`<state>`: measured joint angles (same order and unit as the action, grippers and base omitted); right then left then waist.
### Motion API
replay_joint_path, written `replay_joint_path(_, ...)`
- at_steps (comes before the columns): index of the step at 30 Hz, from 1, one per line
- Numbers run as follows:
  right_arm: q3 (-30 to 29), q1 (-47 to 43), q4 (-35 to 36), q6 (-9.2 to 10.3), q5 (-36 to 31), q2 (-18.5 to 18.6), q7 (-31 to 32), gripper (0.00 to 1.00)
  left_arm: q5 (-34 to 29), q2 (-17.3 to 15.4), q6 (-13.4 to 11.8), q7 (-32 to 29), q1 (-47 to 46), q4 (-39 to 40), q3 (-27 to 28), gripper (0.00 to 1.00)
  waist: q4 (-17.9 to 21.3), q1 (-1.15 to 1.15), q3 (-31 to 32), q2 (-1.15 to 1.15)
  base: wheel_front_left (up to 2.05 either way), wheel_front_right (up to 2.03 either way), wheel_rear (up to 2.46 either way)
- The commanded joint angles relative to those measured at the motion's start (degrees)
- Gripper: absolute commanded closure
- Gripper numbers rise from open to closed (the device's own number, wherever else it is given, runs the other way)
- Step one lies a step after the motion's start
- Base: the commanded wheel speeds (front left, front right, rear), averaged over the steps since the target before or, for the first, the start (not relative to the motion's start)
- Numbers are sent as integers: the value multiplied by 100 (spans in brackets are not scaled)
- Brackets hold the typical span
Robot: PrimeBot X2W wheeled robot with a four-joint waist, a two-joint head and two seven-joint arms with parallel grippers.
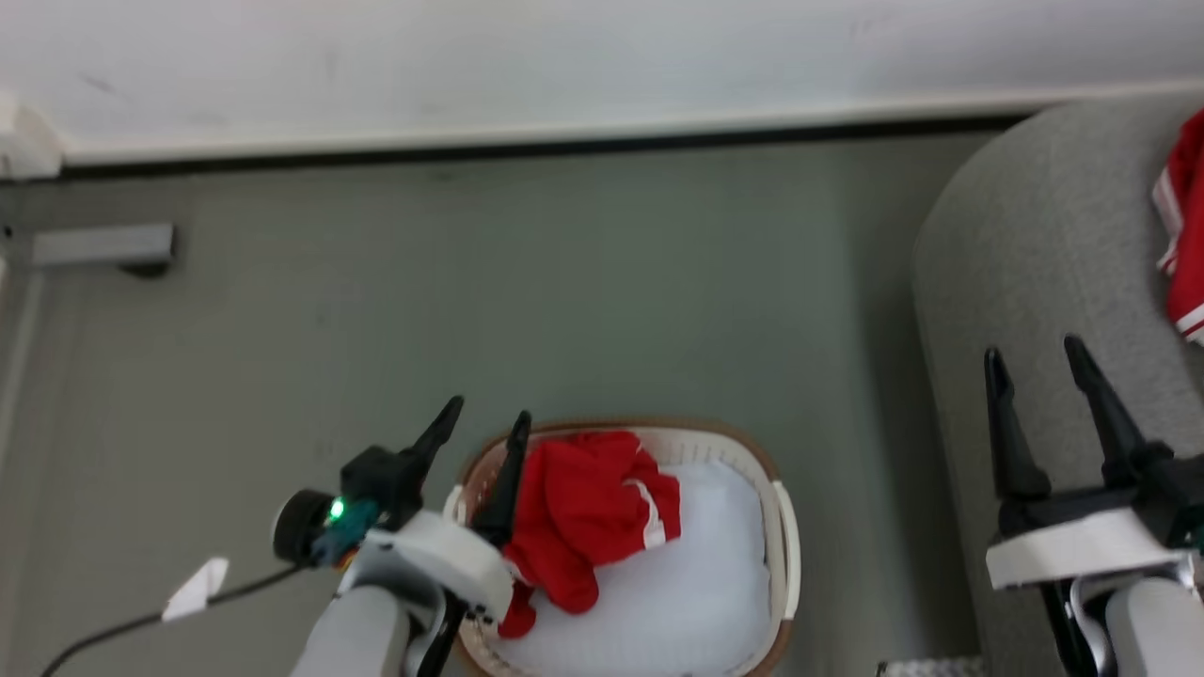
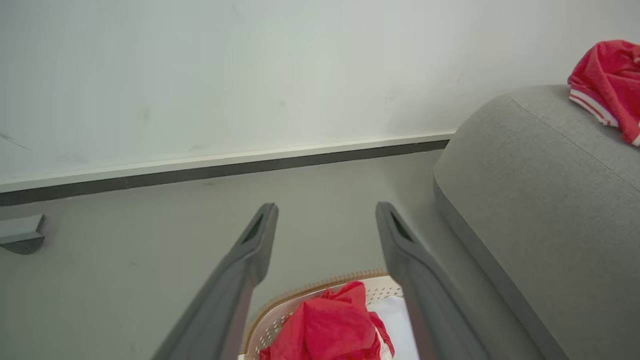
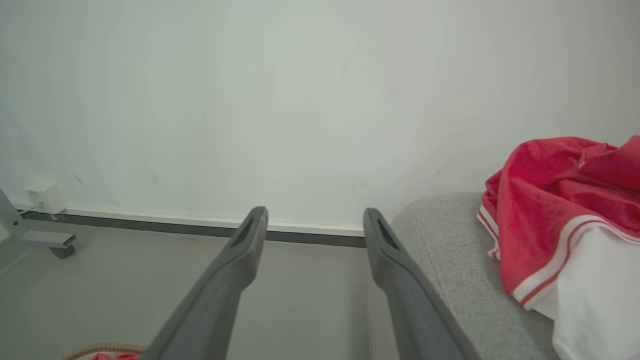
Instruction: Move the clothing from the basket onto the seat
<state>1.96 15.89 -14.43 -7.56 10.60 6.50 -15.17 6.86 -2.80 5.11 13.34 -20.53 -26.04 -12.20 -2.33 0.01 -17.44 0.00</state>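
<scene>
Step in hand: between transfers, judged from the layout.

1. Left gripper (image 1: 490, 410): fingers spread wide, nothing between them. It hangs above the left rim of the basket (image 1: 785, 536), one finger over the floor (image 1: 564, 282) and the other over the basket interior.
2. Right gripper (image 1: 1033, 348): fingers spread wide, nothing held. It is positioned over the rounded edge of the seat (image 1: 1035, 244).
3. Clothing, item one: a red garment (image 1: 583, 512) with a white stripe lies crumpled in the left half of the basket, on top of white fabric (image 1: 701, 583). Whether that white fabric is a separate piece or a panel of the same garment cannot be told.
4. Clothing, item two: a second red garment (image 1: 1187, 226) with white stripes rests on the seat, well apart from the basket.

Progress: part of the load is on the seat; the basket is not yet empty.

Next move, as a judgement: lower the left gripper into the basket, close on a raised fold of the red garment, lift until the fabric clears the rim, then carry it rightward to the seat. Loose cloth may snag on the rim or drag the white fabric along
</scene>
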Motion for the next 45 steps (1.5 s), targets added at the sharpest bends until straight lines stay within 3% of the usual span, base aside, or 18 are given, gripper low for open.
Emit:
replay_joint_path(1, 56, 249, 49, 15, 20, 69, 4, 0, -52, -24, 30, -90, -243, -145, -109, 0, -17, -1, -733, 0, 0, 0, 0)
replay_joint_path(10, 215, 932, 178, 15, 139, 214, 4, 0, 544, -23, 45, -868, -1160, -840, -950, 0, -15, -1, -1609, 0, 0, 0, 0)
replay_joint_path(20, 340, 1529, 428, 15, 163, 357, 4, 0, 1060, -23, -273, -1477, -2008, -1505, -1489, 0, 62, -1, -2556, 0, 0, 0, 0)
replay_joint_path(31, 702, 2057, 759, 15, 179, 534, 4, 0, 1492, -23, -584, -1392, -2828, -2118, -1957, 0, 148, -1, -3357, 0, 0, 0, 0)
replay_joint_path(45, 778, 2130, 933, 15, 262, 565, 4, 0, 2018, -25, -732, -1154, -3361, -2785, -2507, 0, 327, -1, -3693, 0, 0, 0, 0)
